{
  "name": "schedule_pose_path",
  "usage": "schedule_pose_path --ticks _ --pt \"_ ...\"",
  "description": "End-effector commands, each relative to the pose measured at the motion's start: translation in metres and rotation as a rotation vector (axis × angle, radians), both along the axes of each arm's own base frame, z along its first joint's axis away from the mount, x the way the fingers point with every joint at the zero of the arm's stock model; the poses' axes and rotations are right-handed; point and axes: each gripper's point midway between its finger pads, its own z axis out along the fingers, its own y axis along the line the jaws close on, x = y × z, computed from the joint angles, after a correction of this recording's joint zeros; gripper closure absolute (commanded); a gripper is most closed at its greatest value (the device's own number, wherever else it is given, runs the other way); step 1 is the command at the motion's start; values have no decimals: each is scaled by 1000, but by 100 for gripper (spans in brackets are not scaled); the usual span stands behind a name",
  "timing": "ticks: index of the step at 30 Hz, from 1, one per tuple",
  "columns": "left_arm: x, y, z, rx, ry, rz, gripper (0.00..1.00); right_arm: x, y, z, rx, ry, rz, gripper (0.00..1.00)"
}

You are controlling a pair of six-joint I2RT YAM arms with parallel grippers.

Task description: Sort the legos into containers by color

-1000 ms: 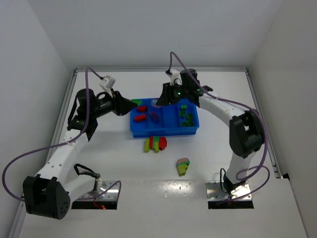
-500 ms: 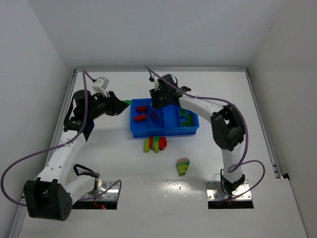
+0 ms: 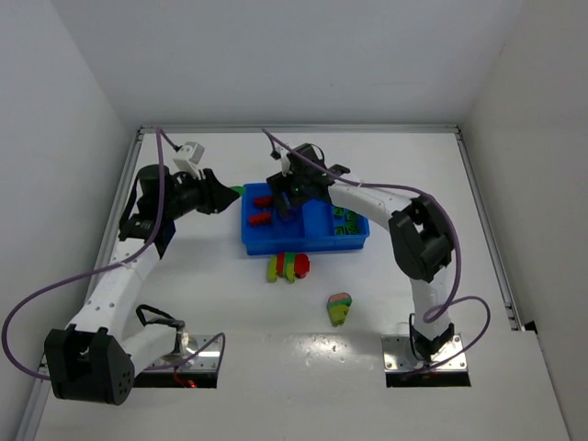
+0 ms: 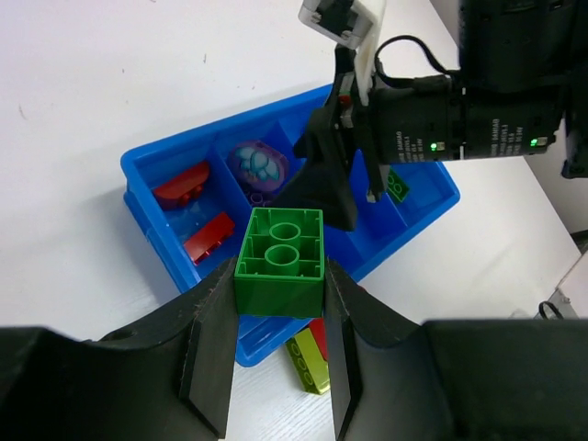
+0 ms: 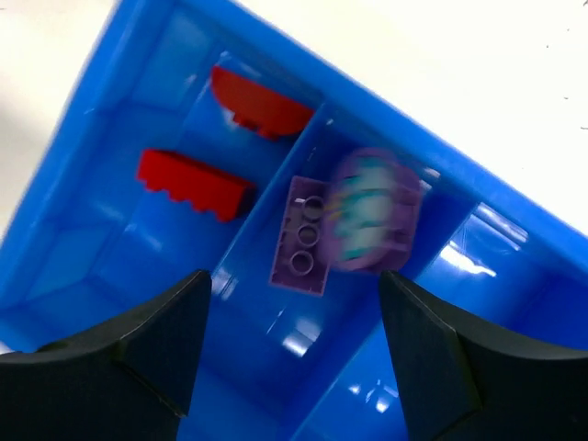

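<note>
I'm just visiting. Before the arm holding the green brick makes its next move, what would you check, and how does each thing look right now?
1. Grip on the green brick: ok, the left gripper clamps it on both sides.
2. Purple piece let go: ok, the right gripper is open and the piece is inside the blue tray.
3. Way to the green bricks at the tray's far end: not ok, the right gripper hangs over the tray between.
4. Red bricks unmixed: ok.
5. Everything sorted: not ok, two clusters lie outside the tray.

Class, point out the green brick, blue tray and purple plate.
green brick (image 4: 278,262), left wrist view, top face
blue tray (image 3: 312,244), top view, near wall
purple plate (image 5: 301,237), right wrist view, middle stud
</note>
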Motion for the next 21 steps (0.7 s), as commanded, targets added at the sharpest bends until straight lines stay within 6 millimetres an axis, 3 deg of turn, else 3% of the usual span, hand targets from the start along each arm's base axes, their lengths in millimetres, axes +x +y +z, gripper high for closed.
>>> schedule_pose_path --ticks 1,2,3,5,6,7,8,9,10,13,15,16,17,19,20,21 --pt "4 -1 23 -7 -67 -27 89 -6 14 71 130 -96 42 26" --pt "-1 -5 26 -16 -76 -55 89 -3 6 80 139 -110 27 26" --pt "-4 -9 27 -19 -76 -75 89 1 -11 106 160 -154 -6 26" --pt "-3 -19 20 -15 -63 -113 89 3 -40 122 166 -184 -60 26" --pt "-2 -22 15 -6 -55 -121 89 11 -72 155 206 -246 -114 24" --pt "-3 -31 14 -6 -49 -146 89 13 -90 167 224 -273 -142 24" --pt "-2 -35 8 6 -40 -156 89 9 -112 163 230 -256 -185 24" --pt "3 -42 3 8 -18 -173 89 10 -131 171 243 -282 -217 24" --pt "5 -53 6 19 -29 -201 89 6 -168 182 249 -312 -282 23" --pt "17 -80 -1 35 1 -261 89 -6 -218 188 224 -361 -355 23" --pt "15 -107 -12 71 24 -320 88 -27 -236 181 201 -372 -376 23" --pt "21 -119 -3 84 3 -337 88 -36 -248 165 175 -346 -396 23" --pt "21 -138 -23 119 44 -382 88 -42 -252 164 177 -340 -400 23" --pt "29 -155 -28 146 41 -389 88 -55 -268 166 159 -356 -416 23" --pt "36 -166 -20 146 20 -395 88 -59 -271 164 164 -354 -419 23" --pt "38 -183 -39 172 49 -422 88 -67 -275 163 167 -353 -425 23"
